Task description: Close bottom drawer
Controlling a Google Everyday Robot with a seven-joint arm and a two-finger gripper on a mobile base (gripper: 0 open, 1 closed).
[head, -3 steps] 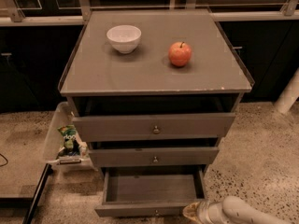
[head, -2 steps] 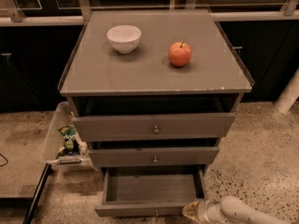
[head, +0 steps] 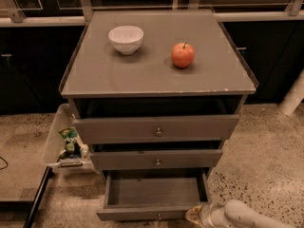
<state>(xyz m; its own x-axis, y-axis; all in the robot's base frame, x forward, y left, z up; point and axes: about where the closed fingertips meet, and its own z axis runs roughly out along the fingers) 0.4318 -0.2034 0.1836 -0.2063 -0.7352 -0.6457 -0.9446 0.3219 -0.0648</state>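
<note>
**Q:** What is at the far left?

**A:** A clear bin sits on the speckled floor, just beside a grey cabinet. A green packet stands inside it. Its lettering is too small to read.

**Q:** And the cabinet?

**A:** On its flat surface, a white bowl sits to the left of a red apple, with a gap between them. Below, the top drawer and middle drawer each stand out a little. The bottom drawer, down at floor level, is pulled out farthest, so its inside shows. Its knob is at the lower edge of the view.

**Q:** Where is the robot's hand?

**A:** The hand is low at the bottom right, right at the front right corner of the bottom drawer. The pale arm slants steeply down and reaches in from the right. I cannot tell whether the hand is open or closed, or whether it grips anything.

**Q:** Anything further right?

**A:** A white post rises from the floor, well apart from the cabinet.
</note>
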